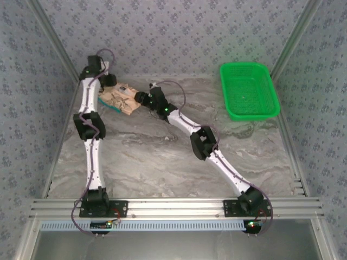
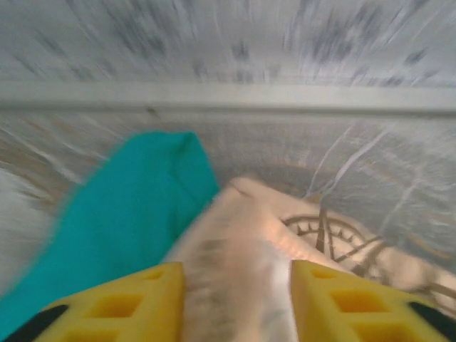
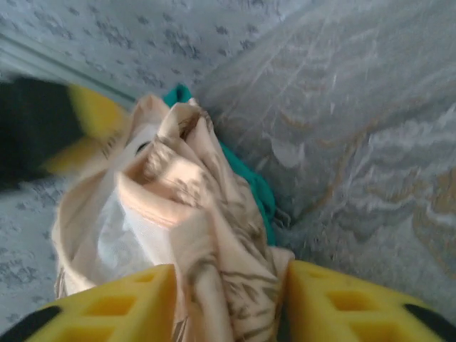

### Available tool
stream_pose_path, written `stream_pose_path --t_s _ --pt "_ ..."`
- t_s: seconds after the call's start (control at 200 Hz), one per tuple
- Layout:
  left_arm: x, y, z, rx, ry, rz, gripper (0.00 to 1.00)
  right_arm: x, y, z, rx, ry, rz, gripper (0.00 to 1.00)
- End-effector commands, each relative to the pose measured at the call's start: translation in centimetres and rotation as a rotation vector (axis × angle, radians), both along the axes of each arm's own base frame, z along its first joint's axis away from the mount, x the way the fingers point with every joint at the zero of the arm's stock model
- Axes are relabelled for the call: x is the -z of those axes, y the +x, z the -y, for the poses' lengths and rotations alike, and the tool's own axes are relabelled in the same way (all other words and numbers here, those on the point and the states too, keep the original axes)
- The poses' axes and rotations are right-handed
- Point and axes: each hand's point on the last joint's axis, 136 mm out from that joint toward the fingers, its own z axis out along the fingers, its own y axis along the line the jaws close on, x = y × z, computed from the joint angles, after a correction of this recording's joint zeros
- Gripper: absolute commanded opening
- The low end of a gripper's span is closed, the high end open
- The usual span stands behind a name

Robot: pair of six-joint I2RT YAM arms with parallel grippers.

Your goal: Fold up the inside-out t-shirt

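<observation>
Shirt (image 1: 120, 99) bunched between both grippers, long axis from one to other, on teal shirt (image 2: 135, 206). Left gripper (image 2: 235, 274), right gripper (image 3: 228, 274): jaws apart, cloth in gap; clamped or released, cannot tell. Equally near.

walls (image 1: 179, 32): blue-grey floral print, top and both sides of frame
bench (image 1: 152, 162): grey marbled top, centre
aluminium rails (image 1: 173, 206): bottom edge
light: even, diffuse

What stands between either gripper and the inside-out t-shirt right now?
Nothing visible. The inside-out t-shirt has its cloth lying between the jaws of the left gripper and of the right gripper. The teal shirt lies beside it, not in between.
</observation>
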Motion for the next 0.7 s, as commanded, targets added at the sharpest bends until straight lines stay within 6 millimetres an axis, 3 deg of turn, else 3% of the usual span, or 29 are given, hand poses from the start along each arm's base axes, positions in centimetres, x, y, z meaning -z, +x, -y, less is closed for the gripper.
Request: stream_pose_path --t_s 0.0,0.03,0.055,0.07,0.225,0.29,0.5,0.51,0.52,0.545,0.695 --pt "-7.5 -0.1 -0.5 -0.068 -0.073 0.110 0.51 4.8 -0.4 2.1 0.037 -0.036 -0.225 0.51" --pt "-8.5 -0.1 -0.1 -0.053 -0.090 0.128 0.52 4.5 -0.2 2.4 0.031 -0.032 -0.238 0.53" --pt "-9.7 0.0 0.0 -0.047 -0.097 0.154 0.72 4.0 -0.1 2.6 0.021 -0.023 -0.239 0.54" --pt "-10.0 0.0 0.1 -0.045 -0.100 0.160 0.76 3.5 -0.1 2.6 0.010 -0.018 -0.233 0.55" --pt "-15.7 -0.8 0.2 -0.017 -0.080 0.294 0.78 -1.0 -1.0 2.1 -0.083 -0.101 -0.109 0.60" --pt "-17.3 -1.4 0.4 0.001 -0.072 0.304 0.79 -2.5 -1.4 2.1 -0.088 -0.119 -0.081 0.64" --pt "-19.5 -4.9 1.0 0.004 -0.082 0.219 0.82 -8.5 -3.8 2.3 -0.172 -0.180 0.017 0.66" --pt "-19.6 -5.1 1.0 0.003 -0.084 0.214 0.85 -8.8 -3.9 2.4 -0.173 -0.187 0.023 0.66" --pt "-19.8 -5.3 1.1 0.002 -0.086 0.215 0.94 -8.9 -4.1 2.4 -0.176 -0.195 0.028 0.66" --pt "-20.2 -5.8 1.2 -0.002 -0.090 0.208 1.00 -9.9 -4.4 2.7 -0.177 -0.212 0.050 0.67" --pt "-22.4 -8.9 1.4 -0.038 -0.069 0.202 1.00 -14.3 -7.0 5.4 -0.149 -0.320 0.202 0.73"
